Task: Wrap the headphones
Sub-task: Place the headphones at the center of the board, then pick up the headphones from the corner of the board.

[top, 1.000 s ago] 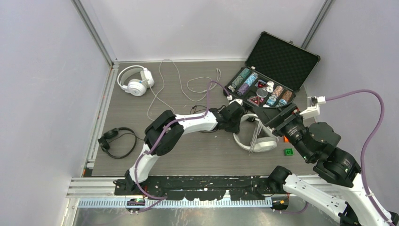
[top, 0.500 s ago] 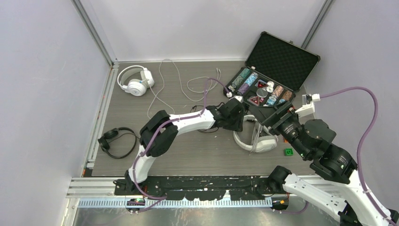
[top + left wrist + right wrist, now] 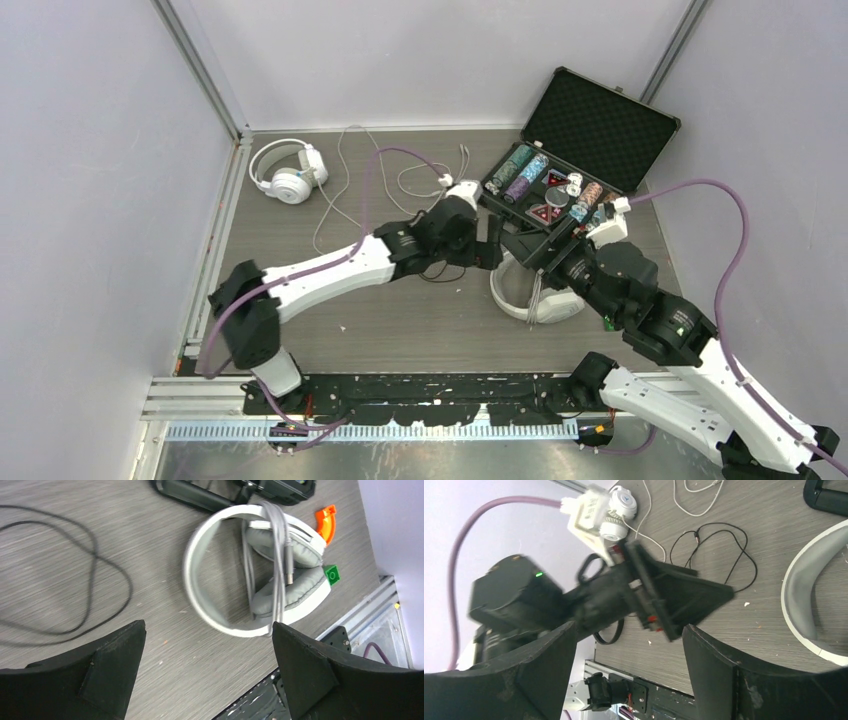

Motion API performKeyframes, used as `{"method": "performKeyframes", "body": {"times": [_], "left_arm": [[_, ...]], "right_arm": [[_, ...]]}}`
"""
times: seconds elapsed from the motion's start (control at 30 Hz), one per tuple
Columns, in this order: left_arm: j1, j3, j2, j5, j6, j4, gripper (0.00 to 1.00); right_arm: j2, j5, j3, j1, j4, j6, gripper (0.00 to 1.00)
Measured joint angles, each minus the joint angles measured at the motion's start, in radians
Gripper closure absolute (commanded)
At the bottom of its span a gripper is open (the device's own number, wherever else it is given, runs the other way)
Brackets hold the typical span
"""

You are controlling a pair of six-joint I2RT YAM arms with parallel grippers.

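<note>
1. Left gripper (image 3: 206,628) was wide open and empty, hovering over the table (image 3: 420,320) beside the white headset (image 3: 192,575).
2. Right gripper (image 3: 626,630) was also open, holding nothing, and faced the left gripper.
3. White headset lay flat right of centre, near the chip case (image 3: 580,150), its cable (image 3: 279,550) looped across the ear cups.
4. Second white headset (image 3: 288,172) sat in the far-left corner, its white cable (image 3: 345,190) loose.
5. Black cable (image 3: 75,580) lay loose nearby.
6. Green block (image 3: 331,574) and orange piece (image 3: 326,520) sat just beside the cups.
</note>
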Motion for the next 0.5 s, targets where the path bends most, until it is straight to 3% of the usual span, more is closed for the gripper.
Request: {"method": "performKeyframes", "body": {"times": [0.23, 0.5], "left_arm": [[0.071, -0.173, -0.268, -0.171, 0.016, -0.125, 0.00], [0.397, -0.305, -0.542, -0.259, 0.040, -0.321, 0.02]], "right_arm": [[0.015, -0.002, -0.057, 0.000, 0.009, 0.010, 0.15], [0.078, -0.025, -0.104, 0.000, 0.030, 0.011, 0.15]]}}
